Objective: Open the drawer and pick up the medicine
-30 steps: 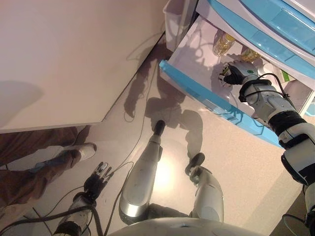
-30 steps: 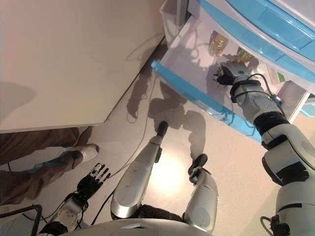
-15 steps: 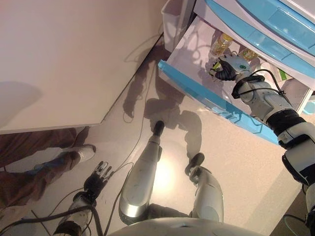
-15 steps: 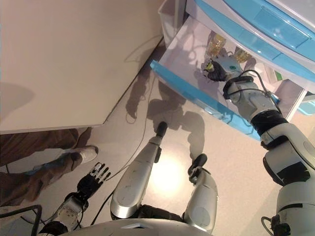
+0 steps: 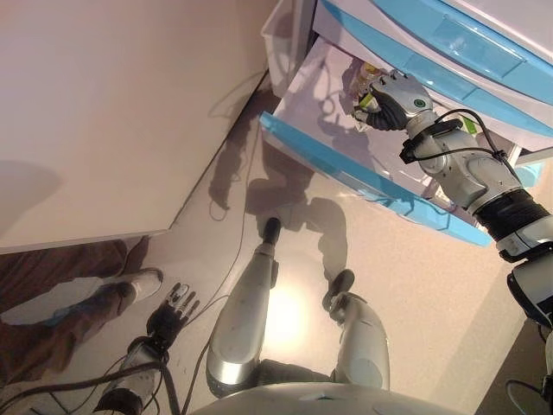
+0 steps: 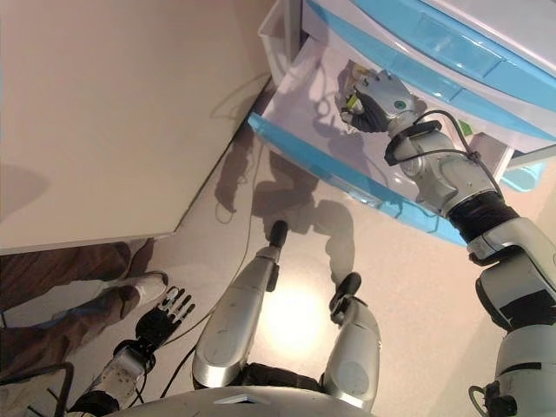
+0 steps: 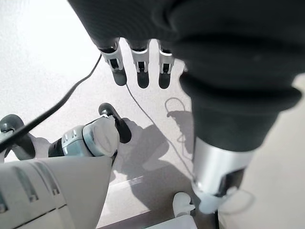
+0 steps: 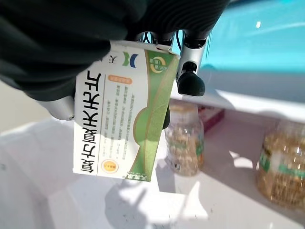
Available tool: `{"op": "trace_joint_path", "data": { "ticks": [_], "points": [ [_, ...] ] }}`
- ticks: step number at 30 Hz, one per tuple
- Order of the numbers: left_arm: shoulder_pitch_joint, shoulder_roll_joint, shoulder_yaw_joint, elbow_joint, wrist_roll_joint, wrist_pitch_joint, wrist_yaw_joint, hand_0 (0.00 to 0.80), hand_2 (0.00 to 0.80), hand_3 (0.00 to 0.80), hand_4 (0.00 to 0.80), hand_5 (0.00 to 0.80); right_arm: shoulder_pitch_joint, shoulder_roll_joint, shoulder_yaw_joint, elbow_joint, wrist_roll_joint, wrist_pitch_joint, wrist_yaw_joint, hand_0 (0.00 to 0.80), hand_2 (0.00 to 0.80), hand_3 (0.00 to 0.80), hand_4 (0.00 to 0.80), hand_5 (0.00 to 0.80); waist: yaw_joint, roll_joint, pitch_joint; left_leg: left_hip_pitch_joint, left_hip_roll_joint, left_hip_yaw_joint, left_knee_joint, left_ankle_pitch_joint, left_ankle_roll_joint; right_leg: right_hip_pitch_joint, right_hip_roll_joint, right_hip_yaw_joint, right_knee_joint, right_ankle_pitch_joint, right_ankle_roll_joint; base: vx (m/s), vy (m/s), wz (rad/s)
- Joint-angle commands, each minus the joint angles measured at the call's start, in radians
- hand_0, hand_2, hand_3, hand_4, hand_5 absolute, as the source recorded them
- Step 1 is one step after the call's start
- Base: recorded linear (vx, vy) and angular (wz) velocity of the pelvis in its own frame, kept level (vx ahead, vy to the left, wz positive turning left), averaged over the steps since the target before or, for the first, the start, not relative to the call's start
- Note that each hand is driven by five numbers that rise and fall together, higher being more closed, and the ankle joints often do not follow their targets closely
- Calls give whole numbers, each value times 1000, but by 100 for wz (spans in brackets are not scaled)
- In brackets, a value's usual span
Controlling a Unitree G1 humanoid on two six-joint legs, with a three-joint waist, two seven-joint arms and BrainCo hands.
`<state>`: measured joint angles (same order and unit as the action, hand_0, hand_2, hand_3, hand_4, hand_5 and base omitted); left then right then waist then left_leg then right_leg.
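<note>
The white drawer [image 5: 302, 99] with a blue front [image 5: 346, 177] stands pulled open from the blue and white cabinet. My right hand [image 5: 393, 97] is over the open drawer, shut on a white and green medicine box [image 8: 124, 112], held above the drawer floor. The box's edge also shows in the left eye view [image 5: 364, 97]. Two clear bottles [image 8: 185, 140] [image 8: 281, 169] of yellowish pills stand in the drawer behind the box. My left hand [image 5: 170, 311] hangs low by the floor, fingers [image 7: 138, 64] straight and empty.
A white table top [image 5: 104, 112] fills the left. A person's leg and white shoe [image 5: 130, 285] are under its edge. A closed blue drawer [image 5: 458, 39] sits above the open one. A cable [image 5: 233, 233] runs across the floor.
My right hand has lifted the medicine box up and towards the back left of the drawer. The whole picture has shifted, so the camera has moved. The left hand has not moved.
</note>
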<state>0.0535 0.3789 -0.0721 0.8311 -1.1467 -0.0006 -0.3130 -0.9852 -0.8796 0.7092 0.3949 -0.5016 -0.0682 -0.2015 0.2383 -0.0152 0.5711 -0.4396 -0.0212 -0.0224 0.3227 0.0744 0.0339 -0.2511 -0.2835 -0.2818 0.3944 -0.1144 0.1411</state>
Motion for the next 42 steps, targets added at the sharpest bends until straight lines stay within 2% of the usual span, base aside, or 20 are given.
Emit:
{"op": "trace_joint_path", "data": {
  "ticks": [1, 11, 19, 25, 32, 42],
  "points": [
    [79, -2, 23, -4, 27, 13, -1, 0, 0, 0, 0, 0, -18, -56, -56, -74, -20, -30, -22, 800, 800, 800, 800, 800, 6, 8, -51, 139, -22, 37, -45, -156, 49, -68, 19, 49, 36, 223, 5, -8, -3, -6],
    [83, -12, 49, 32, 57, 10, -3, 0, 0, 0, 0, 0, 21, -101, -113, -272, 7, -45, 29, 800, 800, 800, 800, 800, -16, -9, -87, 180, -15, 50, -75, -158, 41, -31, 31, 60, -3, 215, 10, 3, -27, -6],
    [86, -25, 69, 61, 82, 2, -6, 0, 0, 0, 0, 0, 75, -116, -185, -421, 45, -92, 68, 800, 800, 800, 800, 800, -32, -22, -116, 214, -11, 55, -97, -161, 34, 2, 39, 67, -33, 203, 14, 13, -28, -5],
    [90, -40, 89, 85, 111, -1, -2, 0, 0, 0, 0, 0, 112, -140, -261, -568, 98, -132, 102, 800, 800, 800, 800, 800, -45, -35, -156, 252, -9, 60, -126, -160, 27, 41, 41, 70, -66, 190, 19, 24, -28, -8],
    [104, -60, 112, 114, 141, -11, 8, 0, 0, 0, 0, 0, 167, -148, -353, -692, 152, -148, 117, 800, 800, 800, 800, 800, -55, -40, -205, 303, 1, 63, -190, -141, 16, 76, 46, 72, -89, 185, 26, 37, -16, -4],
    [120, -83, 137, 176, 179, -14, 18, 0, 0, 0, 0, 0, 210, -133, -454, -761, 262, -107, 108, 800, 800, 800, 800, 800, -61, -46, -272, 351, 1, 64, -215, -144, 11, 125, 44, 65, -116, 162, 29, 50, -3, -5]
  ]
}}
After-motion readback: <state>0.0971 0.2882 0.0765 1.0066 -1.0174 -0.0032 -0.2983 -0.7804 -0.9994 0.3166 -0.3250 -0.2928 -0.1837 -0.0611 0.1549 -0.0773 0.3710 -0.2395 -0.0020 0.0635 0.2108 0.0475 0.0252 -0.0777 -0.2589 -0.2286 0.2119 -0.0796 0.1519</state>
